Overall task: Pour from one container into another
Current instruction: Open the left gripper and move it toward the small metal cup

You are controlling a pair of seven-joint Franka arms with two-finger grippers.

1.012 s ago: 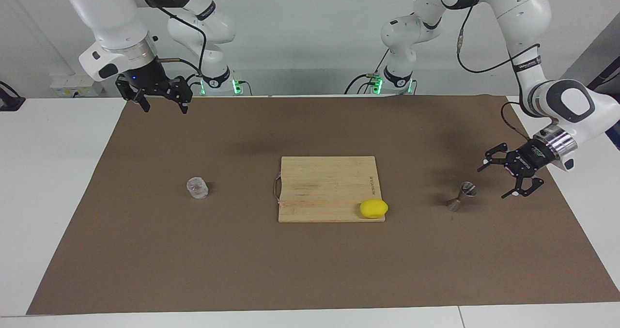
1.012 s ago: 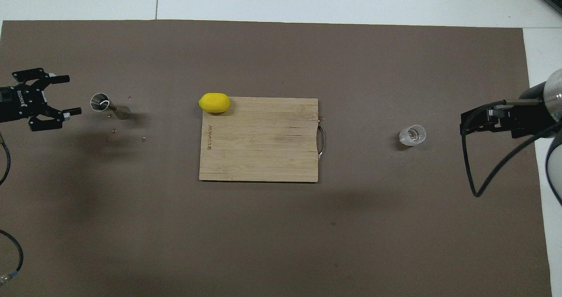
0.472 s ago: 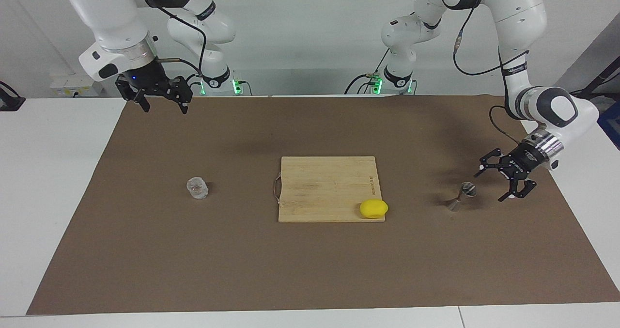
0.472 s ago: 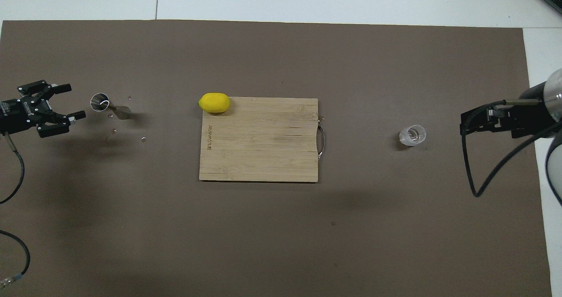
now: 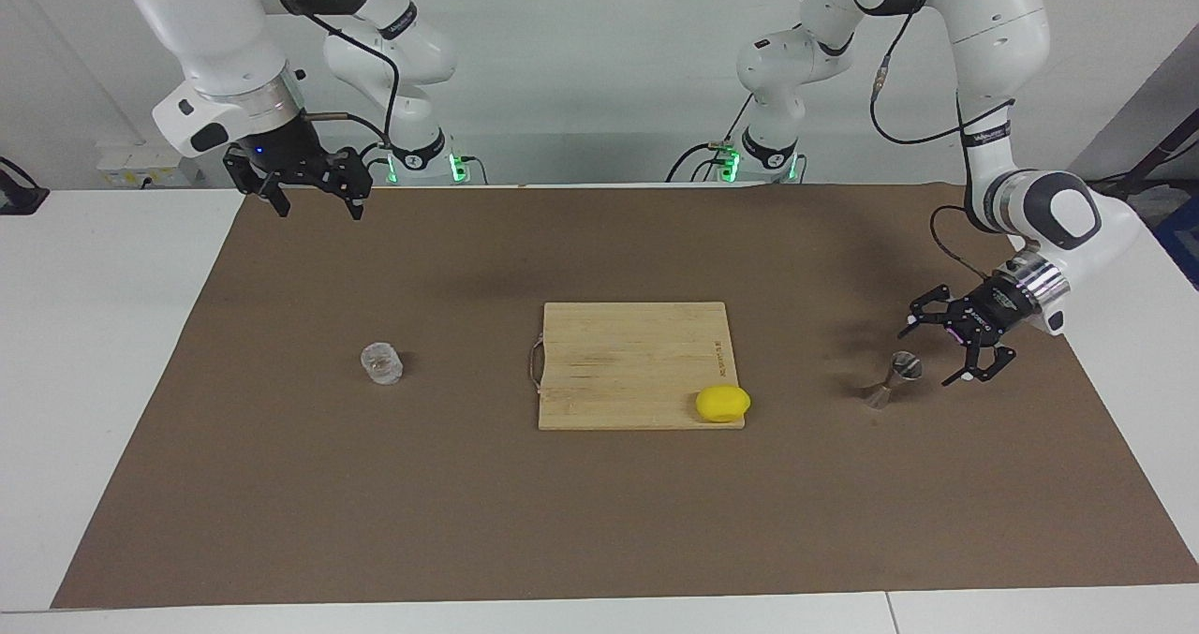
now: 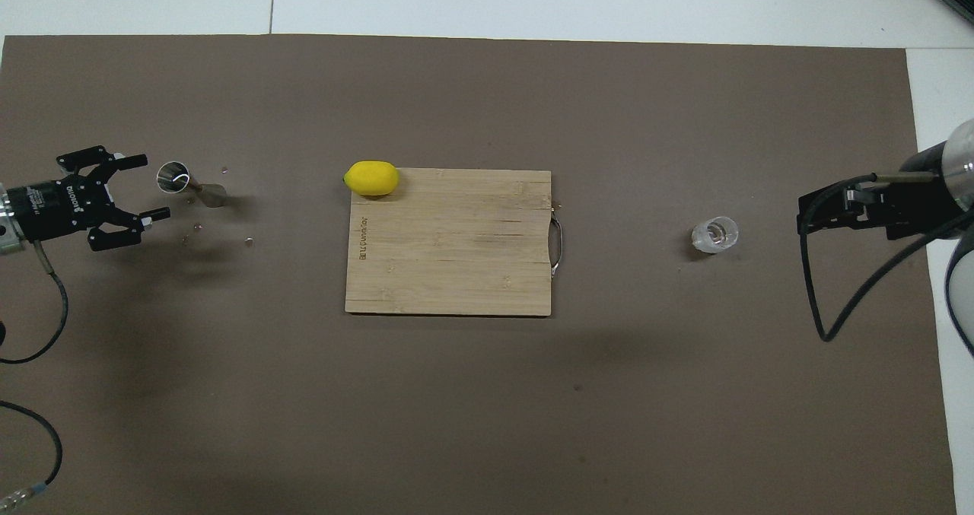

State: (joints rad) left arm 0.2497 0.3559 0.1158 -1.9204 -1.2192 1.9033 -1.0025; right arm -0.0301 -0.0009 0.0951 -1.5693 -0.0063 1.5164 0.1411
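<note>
The clear glass cup (image 5: 382, 363) stands on the brown mat toward the right arm's end; it also shows in the overhead view (image 6: 714, 235). The steel jigger (image 5: 890, 382) stands upright toward the left arm's end, and it shows in the overhead view (image 6: 183, 182) too. My left gripper (image 5: 932, 351) is open, low, close beside the jigger and apart from it; in the overhead view (image 6: 148, 186) its fingers point at the jigger's top. My right gripper (image 5: 314, 200) is open and empty, raised over the mat's edge at the right arm's end; the overhead view (image 6: 800, 214) shows it beside the cup.
A wooden cutting board (image 5: 634, 364) lies at the mat's middle with a yellow lemon (image 5: 722, 403) on its corner farthest from the robots, toward the left arm's end. Small droplets (image 6: 224, 170) dot the mat around the jigger. The brown mat (image 5: 599, 522) covers most of the white table.
My left gripper has moved toward the jigger, closing the gap from the table's end. The right arm, cup, jigger, board and lemon have not moved.
</note>
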